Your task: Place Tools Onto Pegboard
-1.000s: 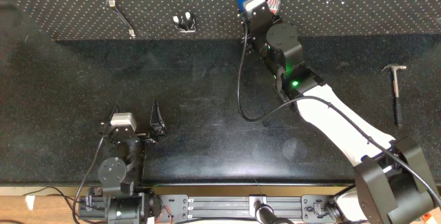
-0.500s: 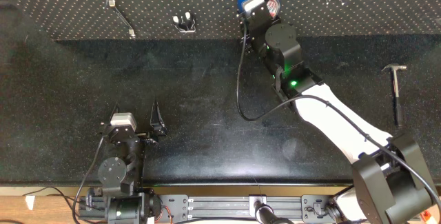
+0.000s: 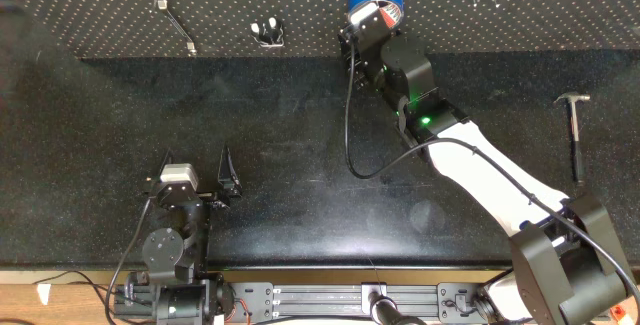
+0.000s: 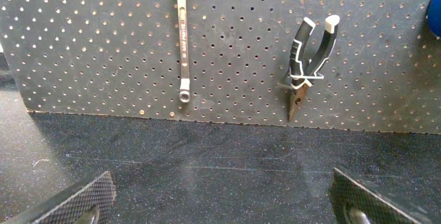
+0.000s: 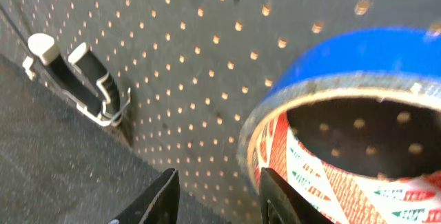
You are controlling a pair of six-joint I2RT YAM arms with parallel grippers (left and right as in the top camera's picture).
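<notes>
First, left end effector (image 3: 196, 155): low over the worktop (image 3: 300, 165) near its base, fingers wide apart, empty; judged idle. Hammer (image 3: 574, 135): flat on the worktop at the right, not yet hung. Right end effector (image 5: 222, 182): up against the pegboard (image 4: 103, 45), fingers apart, tape roll (image 5: 344, 55) just beside one finger; contact unclear. Roll sits against the board, probably hung; its peg is hidden. Farthest: pliers (image 4: 298, 79) and wrench (image 4: 183, 38) hanging, wrench top cut off.
</notes>
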